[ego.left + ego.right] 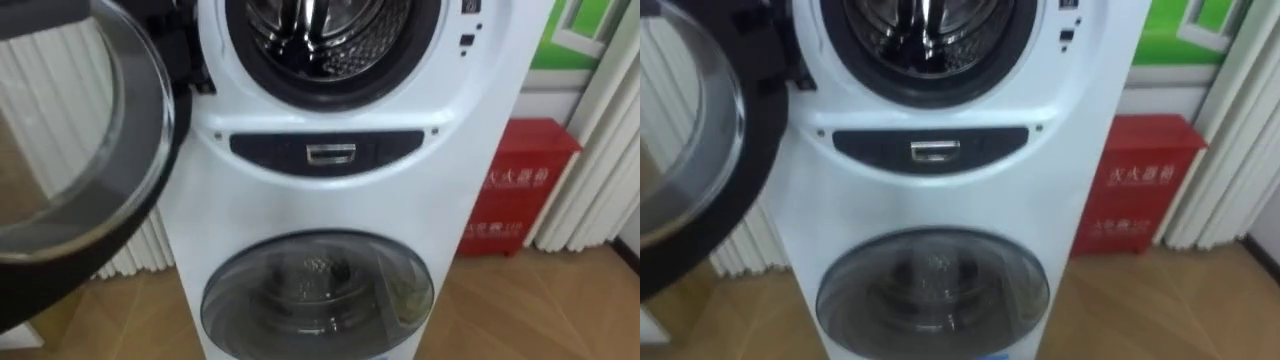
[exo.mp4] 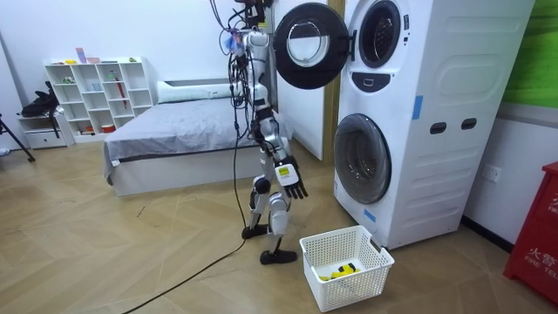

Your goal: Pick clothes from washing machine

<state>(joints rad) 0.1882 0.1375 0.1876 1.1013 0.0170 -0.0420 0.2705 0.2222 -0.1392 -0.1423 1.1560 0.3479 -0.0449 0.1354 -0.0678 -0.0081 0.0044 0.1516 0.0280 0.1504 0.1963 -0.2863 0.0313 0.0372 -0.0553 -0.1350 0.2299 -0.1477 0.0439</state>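
Straight ahead, eye views: a white stacked washing machine point(image 1: 340, 200) with smooth, glossy panels is seen from close by.
Upper drum: the upper drum point(image 1: 320, 35) is ringed by a black round collar, and shiny ribbed steel is seen inside.
Clothes: whether clothes lie in that drum cannot be told, as just its lower front is in sight.
Open door: the open door point(image 1: 70, 150), a thick black ring round a bulging clear glass bowl, is swung out at the left.
Panel: a dark rounded control strip point(image 1: 330, 153) with a small chrome plate is set between the two openings.
Lower door: the lower door point(image 1: 315, 295) is shut; it is round, with smoky domed glass.
Surroundings: a red metal cabinet point(image 1: 515, 185) is stood on the wooden floor point(image 1: 520, 310) at the right, beside pale pleated curtains point(image 1: 600, 180).
Room view, stance: the robot is stood upright facing the machine, close before the swung-out door.
Right hand: the right hand point(image 2: 292, 179) is hung low before the thighs, its dark fingers straight and loosely spread, with nothing held.
Basket: a white latticed rectangular basket point(image 2: 357, 286) is set on the floor between the feet and the machine's base.
Basket contents: a small yellow thing point(image 2: 342, 271) is seen on its bottom; cloth or not cannot be told.
Background: a grey-covered bed point(image 2: 174, 131) and a white cubby shelf point(image 2: 96, 92) are placed by the far wall.
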